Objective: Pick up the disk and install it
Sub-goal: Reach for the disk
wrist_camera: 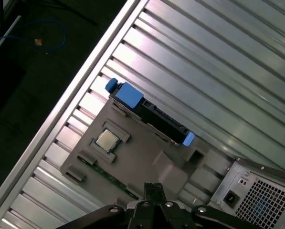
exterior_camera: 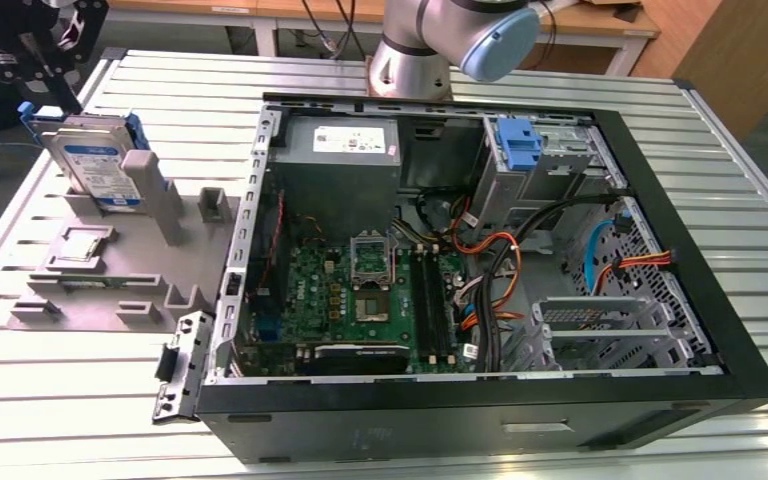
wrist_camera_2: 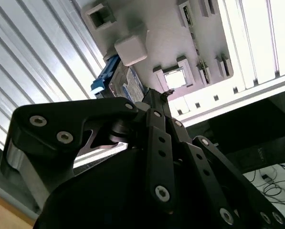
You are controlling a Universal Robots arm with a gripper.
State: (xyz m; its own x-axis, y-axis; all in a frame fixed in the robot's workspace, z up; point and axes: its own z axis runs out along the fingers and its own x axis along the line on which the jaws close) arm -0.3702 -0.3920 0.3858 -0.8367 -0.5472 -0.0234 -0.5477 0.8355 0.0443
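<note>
My end effector (exterior_camera: pixel 45 92), fingers together and gripping nothing, hangs at the upper left of the exterior view just above the disk (exterior_camera: pixel 97 165), which stands on edge in the grey fixture (exterior_camera: pixel 91 290) on the bench (exterior_camera: pixel 184 80), left of the open computer case (exterior_camera: pixel 491 405).

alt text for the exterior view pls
The gripper hangs close above the disk, which stands upright in a grey holder at the exterior view's left. Beside it, an open computer case lies on the slatted metal table.
</note>
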